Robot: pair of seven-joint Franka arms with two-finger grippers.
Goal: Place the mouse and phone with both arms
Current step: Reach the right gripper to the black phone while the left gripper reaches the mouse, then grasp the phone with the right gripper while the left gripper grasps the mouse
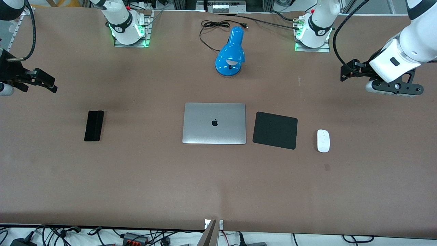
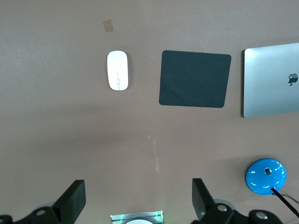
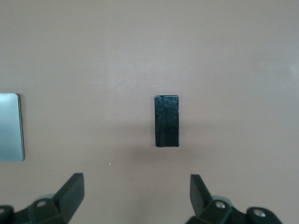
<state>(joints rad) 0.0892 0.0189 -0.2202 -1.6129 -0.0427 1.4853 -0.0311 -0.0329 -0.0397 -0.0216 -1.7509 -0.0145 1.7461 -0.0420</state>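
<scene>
The white oval mouse (image 1: 323, 140) lies on the table beside the black mouse pad (image 1: 275, 130), toward the left arm's end. It also shows in the left wrist view (image 2: 117, 70). The black phone (image 1: 94, 125) lies flat toward the right arm's end and shows in the right wrist view (image 3: 167, 121). My left gripper (image 1: 350, 70) hangs open and empty over bare table, apart from the mouse; its jaws stand wide (image 2: 138, 200). My right gripper (image 1: 39, 80) hangs open and empty over bare table, apart from the phone; its jaws stand wide (image 3: 137, 193).
A closed silver laptop (image 1: 214, 123) lies at the table's middle, between the phone and the mouse pad. A blue desk lamp (image 1: 230, 53) with a black cord stands farther from the front camera than the laptop, between the arm bases.
</scene>
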